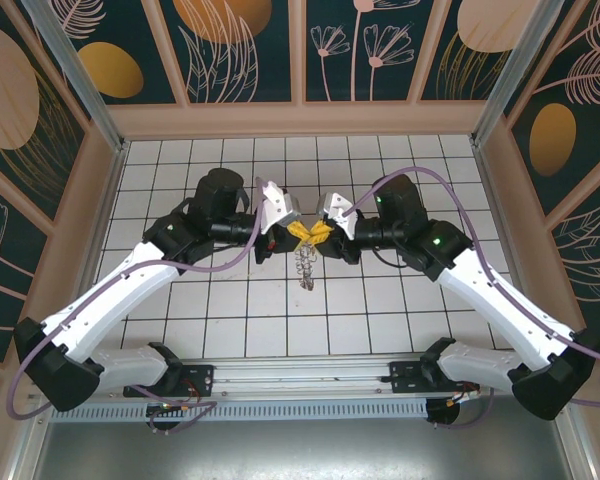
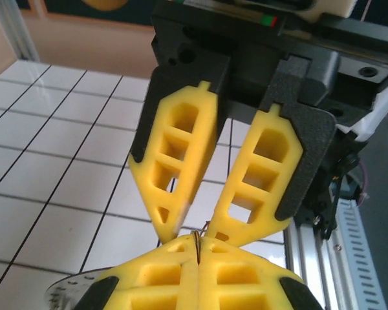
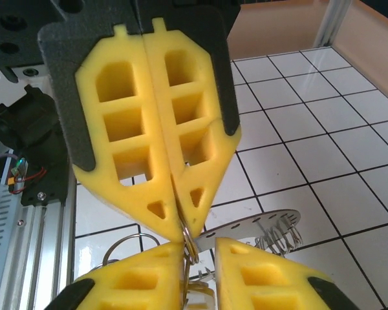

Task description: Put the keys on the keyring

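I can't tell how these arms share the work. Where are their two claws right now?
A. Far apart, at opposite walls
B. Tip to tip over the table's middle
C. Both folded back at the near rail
B: the left gripper and right gripper meet tip to tip at the centre, with wire loops dangling beneath them.

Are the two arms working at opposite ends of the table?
No, in the overhead view the left tool and the right tool meet tip to tip above the middle of the table.
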